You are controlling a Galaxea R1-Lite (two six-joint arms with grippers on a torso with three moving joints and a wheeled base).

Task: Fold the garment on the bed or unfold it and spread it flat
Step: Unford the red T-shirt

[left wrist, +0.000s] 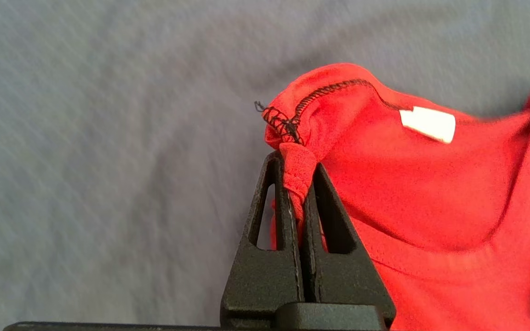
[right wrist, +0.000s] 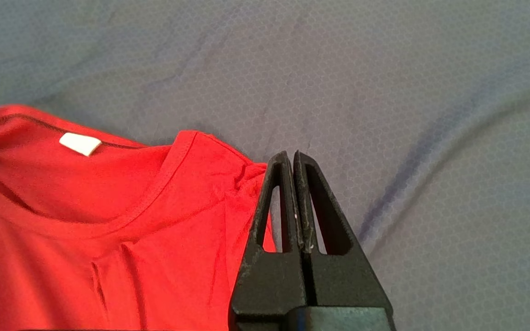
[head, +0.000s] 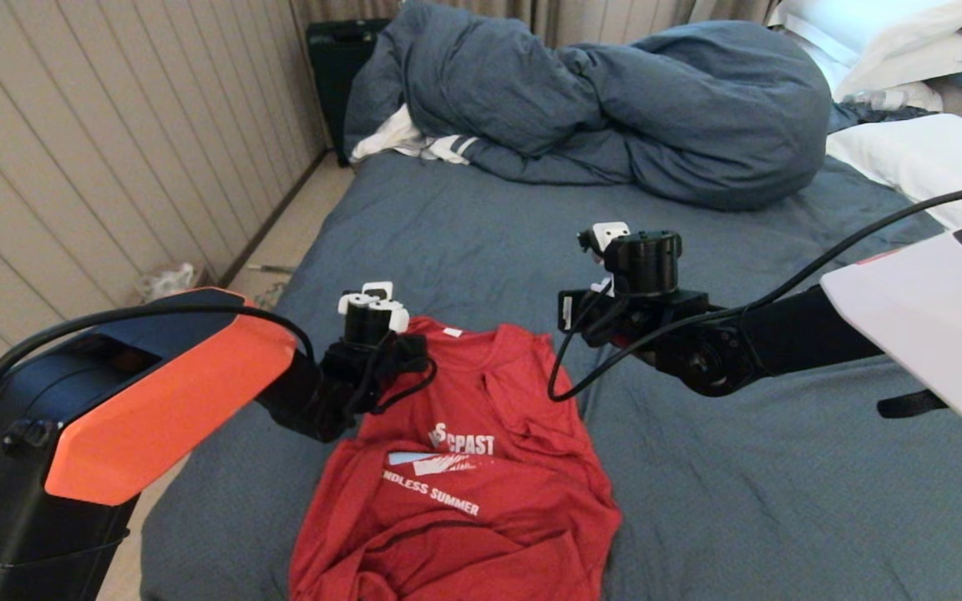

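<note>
Your left claw (left wrist: 296, 158) clamped on shirt (head: 456, 467) shoulder seam; neck tag (left wrist: 427, 124) just beside, toward right claw (right wrist: 292, 158). Right claw pressed together beside opposite shoulder, nothing between tips. Shirt body trails from left claw toward you, rumpled on bed (head: 740, 501).

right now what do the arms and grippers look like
Left arm: an orange and dark shell with a looping black cable. Right arm: a white shell on a black forearm, also cabled. Each black wrist carries a small white part. Left gripper and right gripper: matte black triangular fingers with cut-out slots.
</note>
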